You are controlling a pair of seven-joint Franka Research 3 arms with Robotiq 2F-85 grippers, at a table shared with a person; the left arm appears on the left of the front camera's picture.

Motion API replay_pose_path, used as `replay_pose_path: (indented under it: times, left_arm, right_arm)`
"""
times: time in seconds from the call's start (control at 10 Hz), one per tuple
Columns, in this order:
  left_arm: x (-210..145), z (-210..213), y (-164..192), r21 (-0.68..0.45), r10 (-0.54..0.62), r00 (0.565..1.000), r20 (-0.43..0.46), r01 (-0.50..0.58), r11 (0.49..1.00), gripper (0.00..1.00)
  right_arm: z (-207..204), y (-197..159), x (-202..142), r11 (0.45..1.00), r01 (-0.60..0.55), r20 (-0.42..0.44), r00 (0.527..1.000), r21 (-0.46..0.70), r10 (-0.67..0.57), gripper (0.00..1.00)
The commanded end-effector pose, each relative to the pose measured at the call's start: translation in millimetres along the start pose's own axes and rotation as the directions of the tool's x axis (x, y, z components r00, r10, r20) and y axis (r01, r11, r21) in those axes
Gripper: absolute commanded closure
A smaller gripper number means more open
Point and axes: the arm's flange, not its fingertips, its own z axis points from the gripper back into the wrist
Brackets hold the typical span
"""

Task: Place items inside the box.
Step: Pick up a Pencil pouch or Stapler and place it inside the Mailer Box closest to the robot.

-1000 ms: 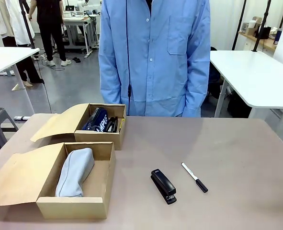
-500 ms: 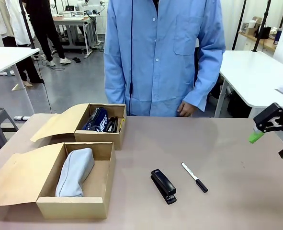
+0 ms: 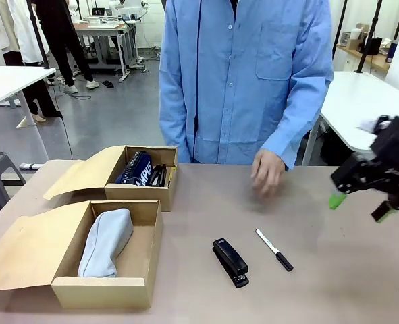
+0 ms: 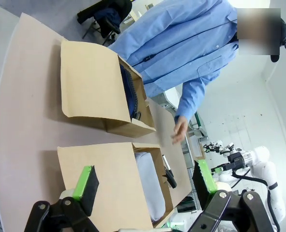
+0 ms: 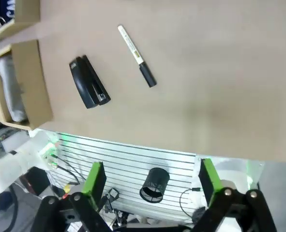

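Hovering at the right edge of the front frame: right gripper (image 3: 361, 207), green pads spread wide, nothing between them, raised clear of the table (image 3: 334, 290). Same wide spread at the bottom of its own wrist view, looking down on the black stapler (image 5: 89, 88) and the white-black marker pen (image 5: 136, 56) in the upper left of that frame. Likewise parted and empty at the bottom of the left wrist view: left gripper (image 4: 145, 181), looking across both boxes.

Moving outward to what is left: black stapler lying flat on bare table at lower centre of the front frame, white-black marker pen just to its right and apart from it, neither inside a box. Held above the table's far part, upward of the marker: person's hand (image 3: 267, 172), blurred, touching nothing as far as can be told.

Further out, to what is done: grey pouch (image 3: 107, 241) lying lengthwise inside the near box (image 3: 101, 293) at lower left. Behind it, navy pouch with white lettering (image 3: 136, 167) standing on edge in the far box (image 3: 138, 194), with dark items (image 3: 157, 175) packed to its right, too small to name surely.

Judged past halfway: two loose items left to box, both probably within the right arm's reach.
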Motion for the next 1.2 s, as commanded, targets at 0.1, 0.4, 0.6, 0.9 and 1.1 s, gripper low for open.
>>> replay_pose_path:
  times: [0.1, 0.4, 0.6, 0.9, 1.1]
  left_arm:
    - [1.3, -0.8, -1.1, -0.018, -0.023, 1.0, 0.017, 0.023, 1.0, 0.0]
    - [1.3, -0.8, -1.1, -0.018, -0.023, 1.0, 0.017, 0.023, 1.0, 0.0]
    - [1.3, -0.8, -1.1, -0.018, -0.023, 1.0, 0.017, 0.023, 1.0, 0.0]
    - [1.3, -0.8, -1.1, -0.018, -0.023, 1.0, 0.017, 0.023, 1.0, 0.0]
    - [1.3, -0.8, -1.1, -0.018, -0.023, 1.0, 0.017, 0.023, 1.0, 0.0]
  right_arm:
    - [8.4, 1.2, 29.2, 0.994, 0.068, 0.023, 0.998, -0.088, -0.066, 0.0]
    - [50.1, -111.5, 12.4, 0.968, 0.249, 0.124, 0.961, 0.008, -0.248, 0.0]
    - [43.5, -138.8, 5.0, 0.955, 0.29, 0.121, 0.948, 0.056, -0.294, 0.0]
    - [28.7, -149.2, 7.3, 0.948, 0.298, 0.095, 0.946, 0.111, -0.308, 0.0]
    - [28.5, -147.0, 7.5, 0.952, 0.287, 0.095, 0.95, 0.108, -0.297, 0.0]
